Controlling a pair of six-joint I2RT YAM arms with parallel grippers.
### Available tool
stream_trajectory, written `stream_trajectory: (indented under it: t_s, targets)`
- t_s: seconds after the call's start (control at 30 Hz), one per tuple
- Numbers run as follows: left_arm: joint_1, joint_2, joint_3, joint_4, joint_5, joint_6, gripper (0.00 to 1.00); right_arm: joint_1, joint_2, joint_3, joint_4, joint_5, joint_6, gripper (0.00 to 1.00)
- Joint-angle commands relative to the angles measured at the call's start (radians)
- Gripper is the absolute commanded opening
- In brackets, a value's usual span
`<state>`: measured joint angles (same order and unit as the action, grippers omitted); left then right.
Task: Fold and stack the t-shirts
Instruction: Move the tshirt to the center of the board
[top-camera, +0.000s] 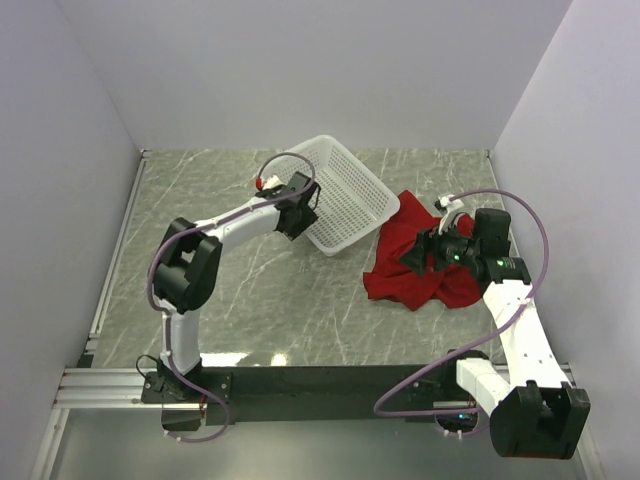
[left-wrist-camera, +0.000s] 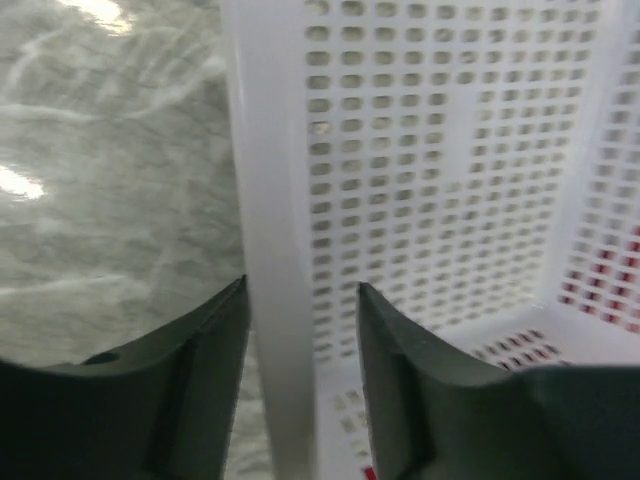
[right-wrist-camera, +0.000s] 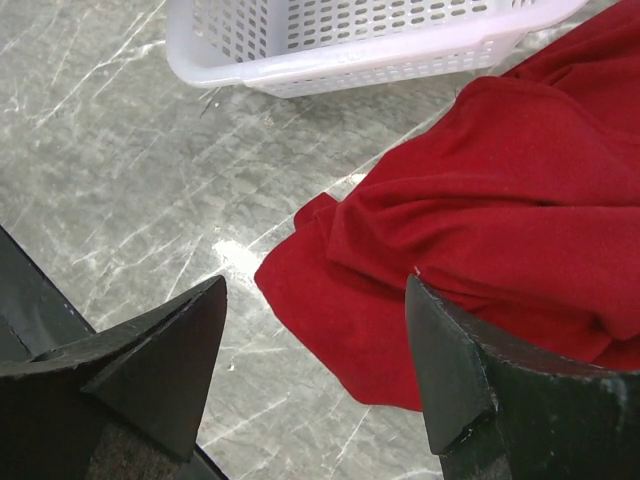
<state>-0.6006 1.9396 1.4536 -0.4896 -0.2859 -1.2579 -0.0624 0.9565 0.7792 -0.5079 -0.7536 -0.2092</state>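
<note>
A crumpled deep-red t-shirt lies in a heap on the marble table, to the right of a white mesh basket. My left gripper straddles the basket's near rim. The rim stands upright between the jaws, against the left finger, with a gap to the right finger. My right gripper hovers open just above the shirt's left edge, with nothing between its fingers. A bit of red shows through the basket's mesh in the left wrist view.
The basket sits level, its open side facing up. Grey walls close in the table on the left, back and right. Bare marble lies in front of the basket and left of the shirt.
</note>
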Motion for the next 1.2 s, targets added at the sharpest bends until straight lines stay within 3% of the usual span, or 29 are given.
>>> stream_trajectory:
  t_s: [0.0,0.03,0.13,0.23,0.37,0.53,0.73,0.93,1.0,1.1,1.17]
  targets:
    - [-0.011,0.019,0.088,-0.198,-0.128,-0.069,0.49,-0.007,-0.009,0.000,0.045,-0.016,0.005,0.78]
    - [-0.013,0.019,0.090,-0.196,-0.139,-0.058,0.32,-0.007,-0.007,0.000,0.046,-0.016,0.007,0.78]
    - [0.001,0.010,0.096,-0.216,-0.191,-0.011,0.14,-0.008,0.002,0.005,0.049,-0.018,0.010,0.78]
    - [0.044,-0.019,0.067,-0.213,-0.225,0.069,0.08,-0.011,0.011,0.012,0.046,-0.018,0.008,0.78]
    - [0.198,-0.099,-0.069,-0.187,-0.204,0.100,0.03,-0.013,0.019,0.014,0.046,-0.024,0.008,0.78]
    - [0.387,-0.217,-0.190,-0.181,-0.171,-0.050,0.01,-0.017,0.036,0.014,0.060,-0.035,0.016,0.78]
    - [0.490,-0.147,-0.132,-0.158,-0.098,-0.167,0.01,-0.019,0.053,0.017,0.066,-0.039,0.018,0.78]
    - [0.545,0.008,0.036,-0.155,-0.029,-0.233,0.04,-0.019,0.048,0.015,0.057,-0.035,-0.001,0.78]
    - [0.556,0.057,0.109,-0.178,-0.024,-0.239,0.10,-0.020,0.047,0.015,0.054,-0.032,-0.004,0.78]
    - [0.567,0.081,0.157,-0.169,0.010,-0.226,0.28,-0.020,0.045,0.020,0.046,-0.027,-0.015,0.78]
    - [0.567,0.073,0.151,-0.155,0.022,-0.212,0.45,-0.022,0.047,0.022,0.042,-0.023,-0.022,0.78]
